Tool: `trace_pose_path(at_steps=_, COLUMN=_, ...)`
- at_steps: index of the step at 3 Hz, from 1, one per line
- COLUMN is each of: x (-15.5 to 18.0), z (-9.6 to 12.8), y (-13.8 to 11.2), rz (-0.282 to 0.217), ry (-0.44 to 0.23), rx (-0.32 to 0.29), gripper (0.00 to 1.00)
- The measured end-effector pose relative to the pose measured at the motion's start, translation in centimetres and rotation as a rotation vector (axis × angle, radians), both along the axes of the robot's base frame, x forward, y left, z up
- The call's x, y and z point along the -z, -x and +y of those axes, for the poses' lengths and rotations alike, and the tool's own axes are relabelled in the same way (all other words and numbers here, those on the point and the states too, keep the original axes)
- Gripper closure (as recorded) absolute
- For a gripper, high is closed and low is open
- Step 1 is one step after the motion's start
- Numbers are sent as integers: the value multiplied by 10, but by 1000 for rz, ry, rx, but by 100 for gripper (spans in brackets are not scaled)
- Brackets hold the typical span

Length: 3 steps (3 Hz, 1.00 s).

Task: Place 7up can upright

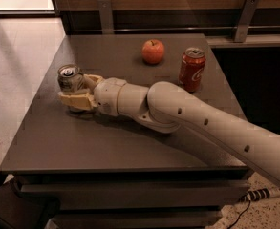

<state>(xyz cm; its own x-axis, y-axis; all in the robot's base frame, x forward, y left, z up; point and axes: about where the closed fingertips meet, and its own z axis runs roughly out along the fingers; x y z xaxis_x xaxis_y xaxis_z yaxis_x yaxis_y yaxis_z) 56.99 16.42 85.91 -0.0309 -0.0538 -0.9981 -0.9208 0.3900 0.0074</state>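
The 7up can [70, 78] is a silvery can with a shiny top. It stands upright near the left edge of the dark table [130, 142]. My gripper [74, 91] reaches in from the right, its cream fingers [77, 100] opening around the can's lower body. The can's base is hidden behind the near finger, so I cannot tell whether it rests on the table. My white arm crosses the table from the lower right.
A red cola can [191, 69] stands upright at the back right. A red apple [153, 51] lies at the back middle. A wooden wall with metal brackets runs behind the table. Pale floor lies to the left.
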Motion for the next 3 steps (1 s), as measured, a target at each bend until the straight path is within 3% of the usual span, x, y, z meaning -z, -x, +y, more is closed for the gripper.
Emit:
trace_pose_path(at_steps=2, x=-2, z=0, y=0, rz=0, ry=0, rx=0, gripper=30)
trace_pose_path(at_steps=3, x=-2, z=2, y=1, rz=-1, ry=0, rx=-3, gripper=0)
